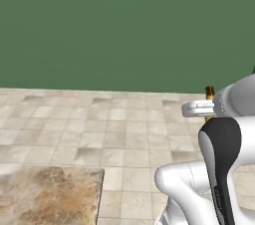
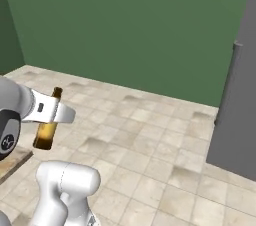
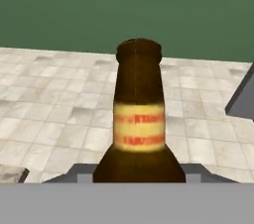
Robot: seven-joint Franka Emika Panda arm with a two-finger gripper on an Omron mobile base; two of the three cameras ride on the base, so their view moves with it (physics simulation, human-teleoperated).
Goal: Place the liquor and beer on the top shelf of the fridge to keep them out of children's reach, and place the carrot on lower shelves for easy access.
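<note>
The gripper (image 2: 50,111) is closed on the beer (image 2: 48,122), holding it off the floor (image 2: 150,155) in the air: in the right base view the white hand crosses the bottle's upper half, with the neck and cap standing above it and the amber body hanging below, tilted a little. The left base view gives far less of the bottle: just the cap and a bit of neck (image 1: 209,93) show above the gripper (image 1: 201,108), the rest hidden behind the arm at the right edge. That view does show a mottled stone counter (image 1: 50,194) at lower left, which the right base view catches only as a sliver at its left edge. The right base view alone shows the fridge (image 2: 240,110) as a tall grey slab at the far right, well apart from the bottle, seen from outside so its shelves cannot be made out. The hand view looks at the beer's neck from the side, close up, showing a yellowish neck label with two lines of red lettering too blurred to read; a grey corner of the fridge (image 3: 243,101) pokes in at the right. A green wall (image 1: 124,25) backs all views.
</note>
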